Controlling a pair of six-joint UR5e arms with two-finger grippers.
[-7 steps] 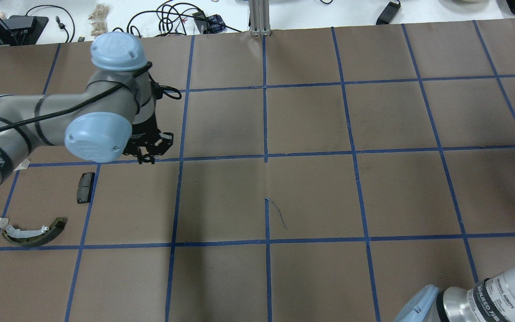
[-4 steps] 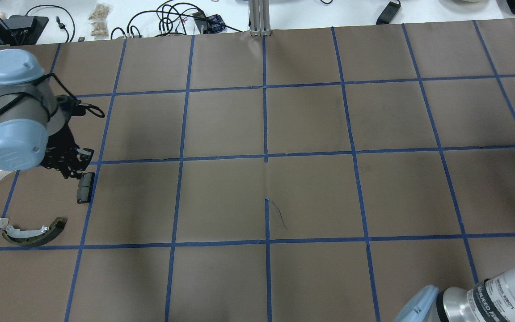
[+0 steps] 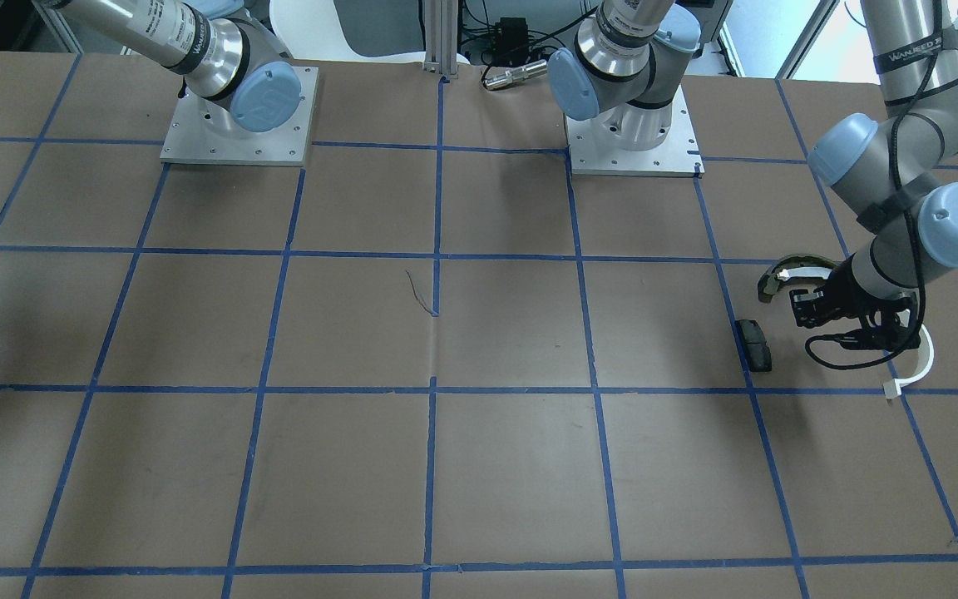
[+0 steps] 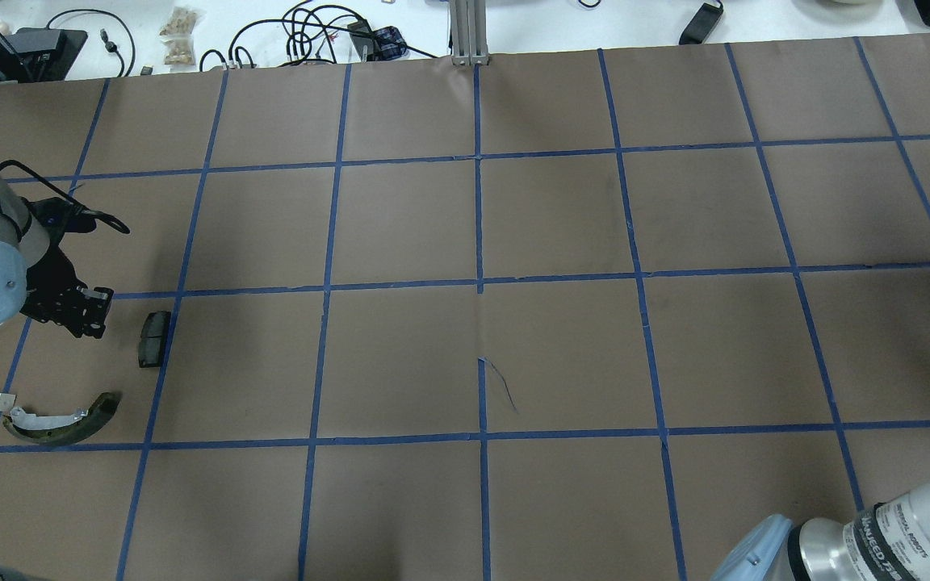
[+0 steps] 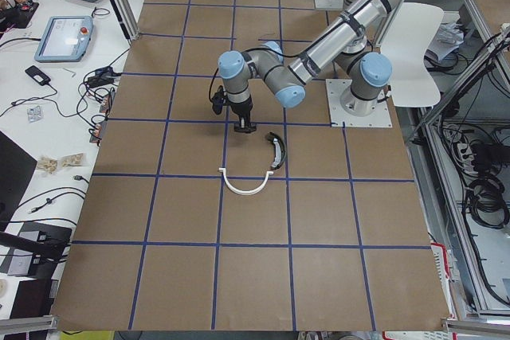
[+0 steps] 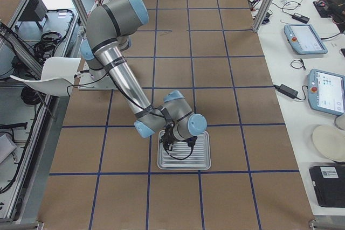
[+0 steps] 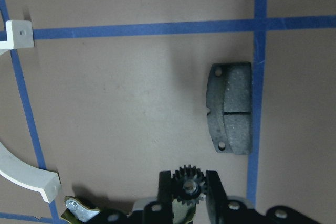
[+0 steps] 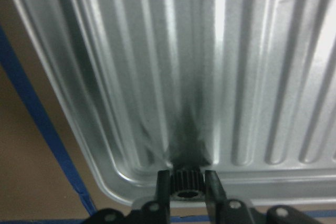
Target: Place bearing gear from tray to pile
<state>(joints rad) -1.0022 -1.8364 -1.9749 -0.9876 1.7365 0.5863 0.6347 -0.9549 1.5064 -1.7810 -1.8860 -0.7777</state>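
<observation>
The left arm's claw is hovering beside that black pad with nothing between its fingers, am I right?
Not quite. The left gripper does hover beside the black pad, but it is not empty: a small toothed gear sits clamped between its fingers, as the left wrist view shows.

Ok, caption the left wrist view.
Left gripper holds a gear over the table, black pad and white arc nearby.
</observation>
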